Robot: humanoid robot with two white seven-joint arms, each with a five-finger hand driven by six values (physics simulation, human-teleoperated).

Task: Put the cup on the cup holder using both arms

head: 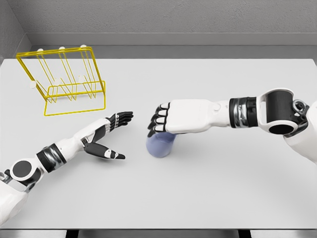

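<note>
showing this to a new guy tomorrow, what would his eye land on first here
Probably the right hand near the table's middle, fingers curled over a pale blue cup. Next, the bright yellow wire cup holder at the far left of the white table. The left hand lies open between them, holding nothing.

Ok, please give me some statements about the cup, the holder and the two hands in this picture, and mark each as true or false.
1. The right hand is on top of the cup. True.
2. The cup already hangs on the yellow cup holder. False: it is on the white table, apart from the holder.
3. The left hand grasps the cup. False: its fingers are spread and hold nothing, left of the cup.
4. The cup holder stands at the far left of the table. True.
</note>
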